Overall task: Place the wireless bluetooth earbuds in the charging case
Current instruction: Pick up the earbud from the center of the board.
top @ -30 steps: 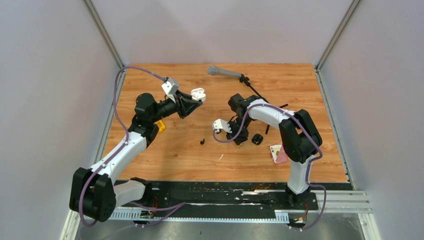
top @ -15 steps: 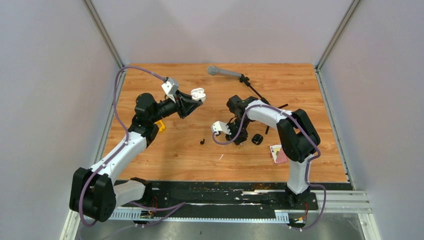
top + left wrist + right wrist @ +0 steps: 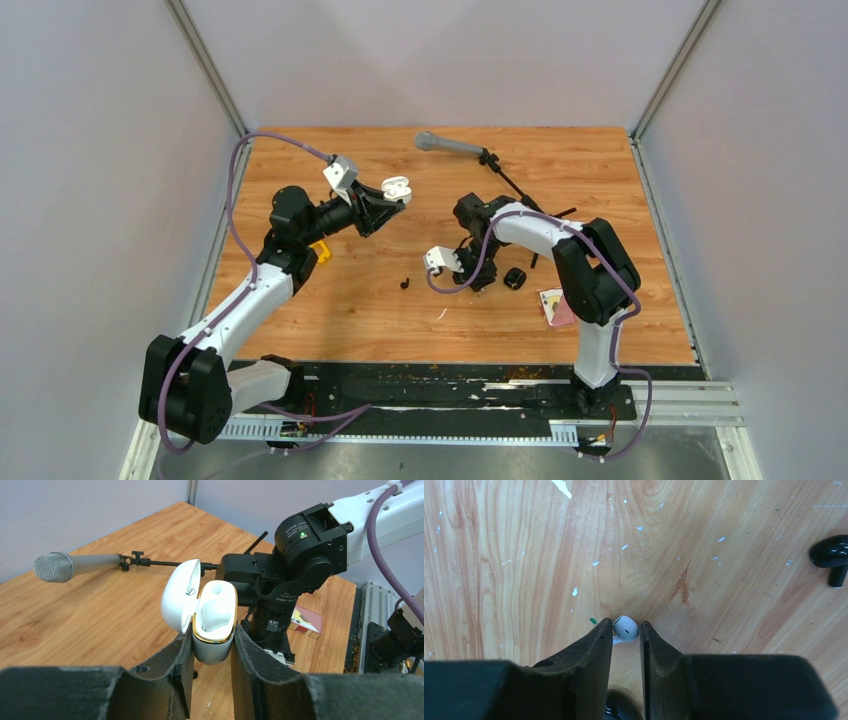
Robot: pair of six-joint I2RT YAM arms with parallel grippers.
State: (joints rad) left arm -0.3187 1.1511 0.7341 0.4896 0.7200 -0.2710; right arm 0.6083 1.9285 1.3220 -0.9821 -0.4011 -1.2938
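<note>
Case: white charging case [image 3: 215, 615], lid swung open, held upright above the desk [image 3: 75, 620]; whether a bud already sits in its wells is hard to tell.
Left fingers [image 3: 172, 667]: clamped on the lower body of the case, one on each side.
Right fingers [image 3: 589, 655]: pointing straight down, tips pinching the white earbud [image 3: 626, 628].
White earbud: resting on the desk between those tips.
Black earbud [image 3: 831, 552]: loose on the desk, well apart.
Microphone [image 3: 55, 566]: lying beyond the case.
</note>
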